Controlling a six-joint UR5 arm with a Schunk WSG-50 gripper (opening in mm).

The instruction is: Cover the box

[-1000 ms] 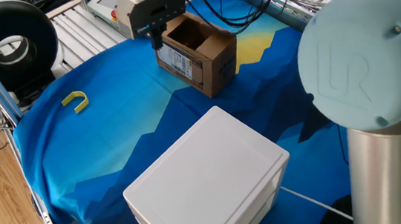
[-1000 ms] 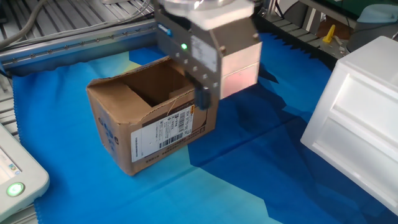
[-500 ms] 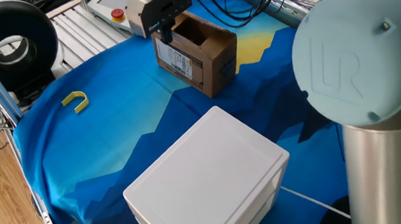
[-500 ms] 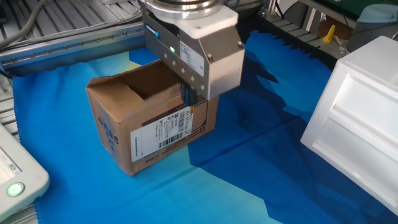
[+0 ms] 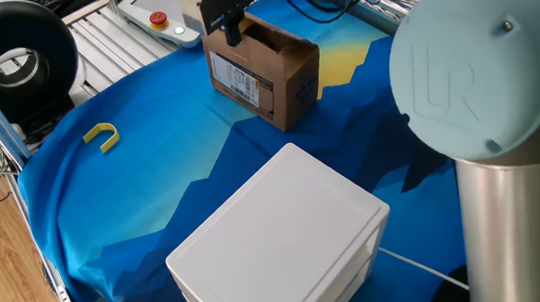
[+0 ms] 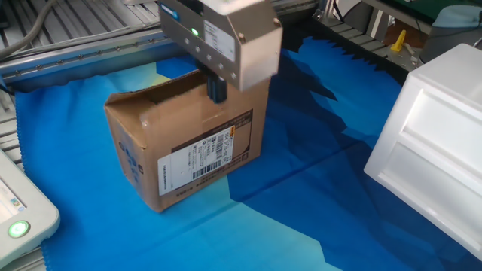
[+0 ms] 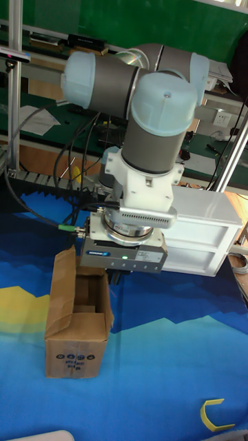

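Cardboard box [image 6: 181,154] sits on the blue cloth [image 6: 301,218] of the bench, upper centre in one fixed view, left of centre in the other. Brown corrugated carton, squarish, white barcode label [image 6: 197,159] on its long side, dark printed symbols on an end face. Top not closed: in the tall fixed view one flap [image 7: 65,282] stands upright on the left and the inside shows only bare cardboard folds (contents, if any, cannot be made out).

Gripper [image 6: 217,88] is above the box's top edge on the label side, one dark fingertip at the rim. Body grey metal, blocky, green light lit. Whether the fingers are apart or together cannot be told; they hold nothing visible.

White plastic box [image 5: 280,245], smooth, rounded corners, lid on, lower centre of one fixed view, well apart from the carton. Yellow U-shaped piece [image 5: 102,136] lies on the cloth at left.
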